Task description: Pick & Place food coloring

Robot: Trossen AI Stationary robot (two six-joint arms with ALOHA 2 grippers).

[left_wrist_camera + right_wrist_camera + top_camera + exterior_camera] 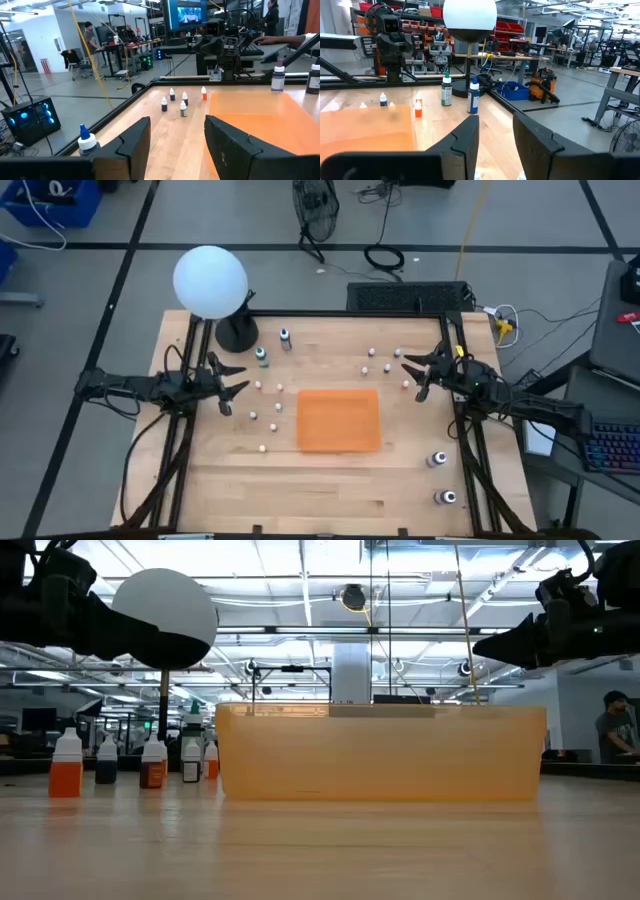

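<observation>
Several small white-capped food coloring bottles (277, 407) stand upright on the wooden table around a flat orange tray (338, 420). Some stand left of it (65, 765), others by its far right corner (388, 367). Two larger ones, teal (446, 90) and blue (473, 97), stand at the far left. My left gripper (240, 378) hovers open left of the tray, with nothing between its fingers (177, 135). My right gripper (412, 375) hovers open at the tray's far right, above small bottles, holding nothing (496, 132).
A big white globe on a black base (210, 280) stands at the far left corner. Two more bottles (437, 459) stand near the right edge toward the front. A black frame rail (320, 313) borders the table's far side. People are in the room beyond.
</observation>
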